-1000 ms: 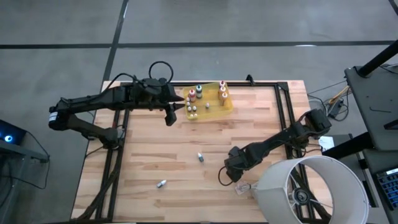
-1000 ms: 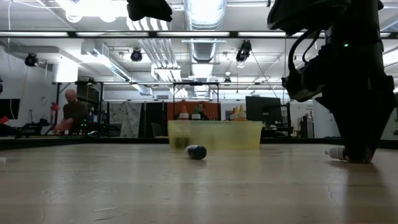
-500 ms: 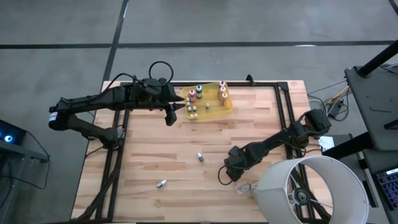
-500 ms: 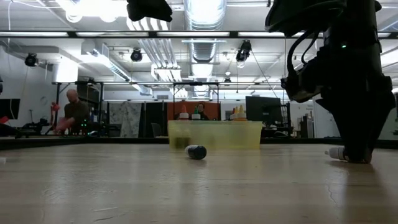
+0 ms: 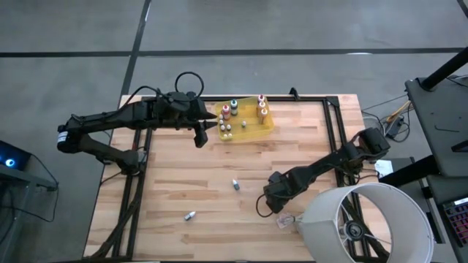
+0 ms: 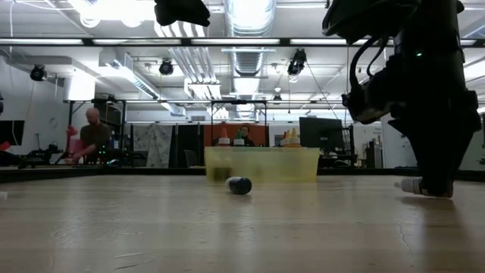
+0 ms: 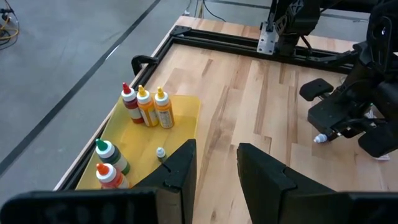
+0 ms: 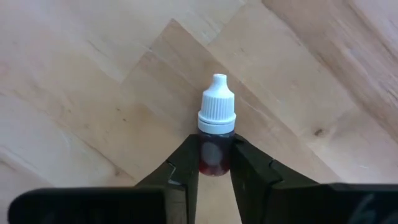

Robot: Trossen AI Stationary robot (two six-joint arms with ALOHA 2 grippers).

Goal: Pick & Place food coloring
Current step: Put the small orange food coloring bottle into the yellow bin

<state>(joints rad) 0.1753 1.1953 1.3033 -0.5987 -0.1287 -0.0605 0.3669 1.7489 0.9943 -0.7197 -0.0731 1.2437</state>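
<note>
since the earlier frame our right gripper (image 8: 214, 163) has clenched on a white-capped bottle (image 8: 216, 130) lying on the table (image 5: 307, 139), well apart from the tray (image 5: 252, 131). our left gripper (image 7: 211, 165) hovers beside the tray, fingers parted, grasping nothing.

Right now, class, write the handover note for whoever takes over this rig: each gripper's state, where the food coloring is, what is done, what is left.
Right gripper: shut on a white-capped bottle lying on the table's near right part; not lifted.
Left gripper: open, empty, beside the yellow tray.
Done: several bottles stand in the tray, among them a red-, a yellow- and an orange-capped one.
Left: the gripped bottle and two lying loose, one mid-table, one near front-left.
</note>
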